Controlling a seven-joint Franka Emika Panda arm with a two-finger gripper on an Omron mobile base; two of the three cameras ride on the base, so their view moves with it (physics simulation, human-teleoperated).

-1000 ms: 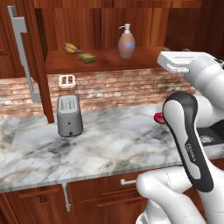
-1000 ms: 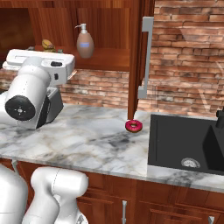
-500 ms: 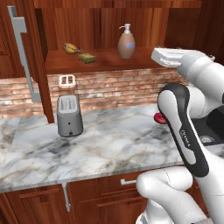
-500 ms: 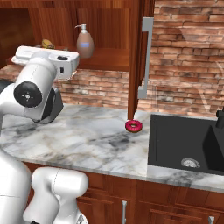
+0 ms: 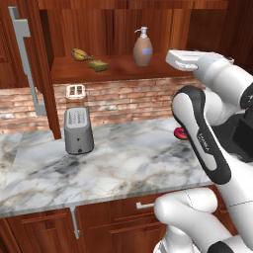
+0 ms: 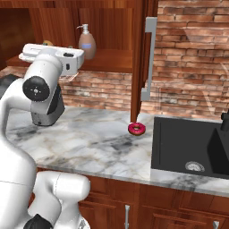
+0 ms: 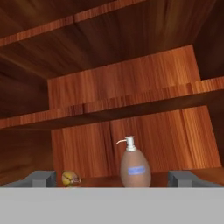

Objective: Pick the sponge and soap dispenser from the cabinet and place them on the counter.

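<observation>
Because the soap dispenser (image 5: 142, 48) is a tall, rounded bottle standing upright on the shelf of the cabinet (image 5: 29, 59), the left base view suggests the main hazard: an off-centre approach could nudge it over or push it against the back panel. In that view the sponge (image 5: 99, 65) lies flat further left on the shelf, just beside a banana (image 5: 79, 54), so a careless reach there might take the fruit instead. A toaster (image 5: 78, 130) stands on the marble surface (image 5: 123, 168) below, near the left door.

From the right base view, the hand (image 6: 29, 51) is raised to shelf height in front of the open cabinet, and the open right door with its bar handle (image 6: 149, 58) hangs near enough that a wide swing of the arm could catch it. A red doughnut (image 6: 136, 129) sits on the surface beside the sink (image 6: 188, 147).

Along the hand view, the fingers (image 7: 41, 178) stand wide apart and empty, framing the dispenser, which is some way off yet. The thin pump nozzle could snag if they close too high.
</observation>
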